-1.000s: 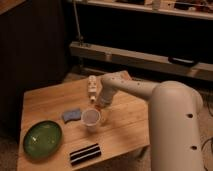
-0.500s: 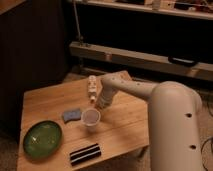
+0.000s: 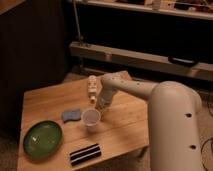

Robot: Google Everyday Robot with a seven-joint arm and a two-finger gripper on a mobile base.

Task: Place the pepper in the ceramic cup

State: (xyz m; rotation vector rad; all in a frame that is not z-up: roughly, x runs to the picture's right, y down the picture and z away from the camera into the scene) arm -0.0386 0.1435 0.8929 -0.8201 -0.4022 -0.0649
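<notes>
The white ceramic cup (image 3: 91, 118) stands upright near the middle of the wooden table (image 3: 125, 125). My gripper (image 3: 100, 105) is low over the table just behind the cup's right side, at the end of the white arm (image 3: 165, 110) that reaches in from the right. The pepper is not visible; it may be hidden in the gripper or inside the cup.
A blue sponge-like piece (image 3: 71, 115) lies just left of the cup. A slim white bottle (image 3: 92, 89) lies behind the cup. A green plate (image 3: 43, 139) sits at the front left. A dark striped object (image 3: 85, 153) lies near the table's front edge.
The cup and the other objects have not moved. The gripper stays low behind the cup with no clear shift.
</notes>
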